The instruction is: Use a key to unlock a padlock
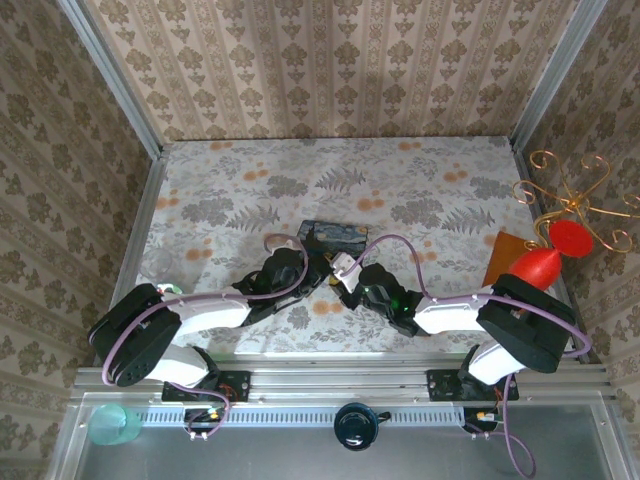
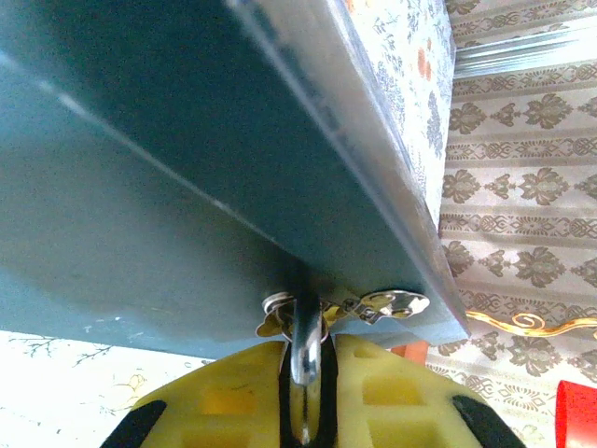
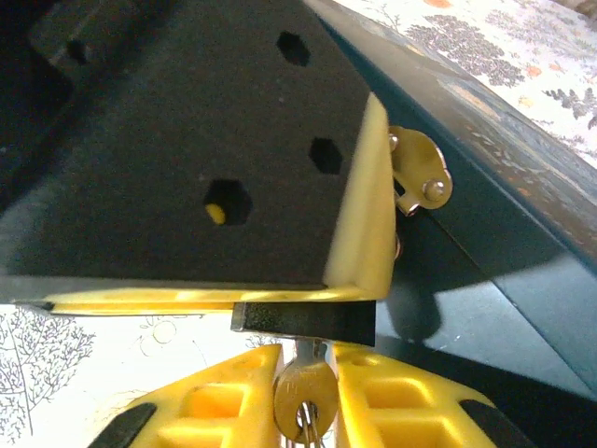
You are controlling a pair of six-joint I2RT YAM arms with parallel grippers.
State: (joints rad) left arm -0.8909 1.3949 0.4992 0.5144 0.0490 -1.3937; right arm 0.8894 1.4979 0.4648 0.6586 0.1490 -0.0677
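The padlock (image 3: 303, 320) is a small black block hanging at the front of the blue tin (image 1: 335, 235). Its metal shackle (image 2: 305, 341) passes through the tin's silver hasp (image 2: 392, 303). My left gripper (image 2: 305, 373) is shut on the padlock, its yellow pads (image 2: 233, 392) pressed on either side of the shackle. The left gripper's black finger with a yellow pad (image 3: 187, 140) sits right above the padlock body. A brass key (image 3: 305, 397) is pushed up into the padlock's underside. My right gripper (image 3: 305, 373) is shut on the key's head. Both grippers meet in front of the tin (image 1: 335, 272).
The floral table (image 1: 250, 190) stretches open behind the tin. At the right edge stand a gold wire holder (image 1: 575, 195), a red cone shape (image 1: 545, 262) and an orange card (image 1: 505, 255). Patterned walls close in three sides. A teal cup (image 1: 115, 425) sits below the near rail.
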